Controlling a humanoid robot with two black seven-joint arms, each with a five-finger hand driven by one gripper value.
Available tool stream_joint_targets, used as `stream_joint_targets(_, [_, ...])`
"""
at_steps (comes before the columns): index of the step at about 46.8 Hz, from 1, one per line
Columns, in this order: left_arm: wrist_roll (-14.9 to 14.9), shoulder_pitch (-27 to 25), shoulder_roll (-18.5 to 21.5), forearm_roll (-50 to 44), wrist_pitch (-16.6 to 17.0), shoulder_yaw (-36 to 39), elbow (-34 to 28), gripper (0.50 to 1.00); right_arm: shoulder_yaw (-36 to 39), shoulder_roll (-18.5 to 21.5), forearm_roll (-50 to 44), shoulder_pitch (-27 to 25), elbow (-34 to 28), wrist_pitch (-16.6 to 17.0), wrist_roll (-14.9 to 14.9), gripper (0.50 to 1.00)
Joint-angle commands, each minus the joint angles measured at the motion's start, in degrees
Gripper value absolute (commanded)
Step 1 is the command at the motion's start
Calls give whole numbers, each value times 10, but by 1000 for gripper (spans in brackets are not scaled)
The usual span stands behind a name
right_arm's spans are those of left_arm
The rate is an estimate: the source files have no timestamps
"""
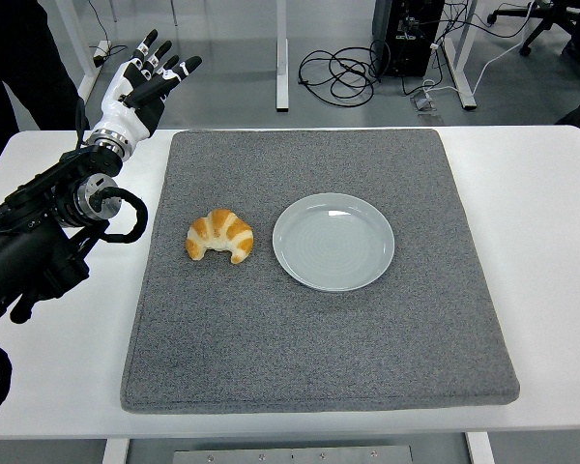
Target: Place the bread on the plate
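Head view: croissant, plate, one raised hand.
Croissant [219,235] lies on grey mat [319,329], just left of empty pale plate [333,242], not touching. Left hand [143,82] held above the table's far-left corner, fingers extended, loosely spread, holding nothing.

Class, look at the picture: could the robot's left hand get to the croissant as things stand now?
Probably yes. The left hand is raised and open at the mat's far left corner, and nothing lies between it and the croissant, which sits uncovered left of the plate.
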Motion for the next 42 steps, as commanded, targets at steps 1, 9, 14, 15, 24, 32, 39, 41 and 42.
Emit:
stream_joint_targets(1, [-2,1,0,0,0,1,0,1000,1,0,0,0,0,0,0,1000])
stream_joint_targets(9, [-1,1,-1,0,0,-5,0,1000,1,0,0,0,1,0,0,1000])
stream_joint_targets(14, [0,0,-1,0,1,-4,0,1000,0,0,0,0,1,0,0,1000])
stream_joint_targets(15, [0,0,-1,0,0,-2,0,1000,0,0,0,0,0,0,0,1000])
stream_joint_targets(24, [-1,-1,-1,0,1,-3,0,1000,0,0,0,0,0,0,0,1000])
stream_joint_targets(32, [0,-2,-1,0,1,-2,0,1000,0,0,0,0,1,0,0,1000])
stream_joint_targets(39, [-1,-1,-1,0,1,1,-1,1000,1,0,0,0,1,0,0,1000])
stream_joint_targets(41, [-1,-1,-1,0,1,1,-1,1000,0,0,0,0,1,0,0,1000])
stream_joint_targets(42, [-1,-1,0,0,1,1,-2,1000,0,0,0,0,0,0,0,1000])
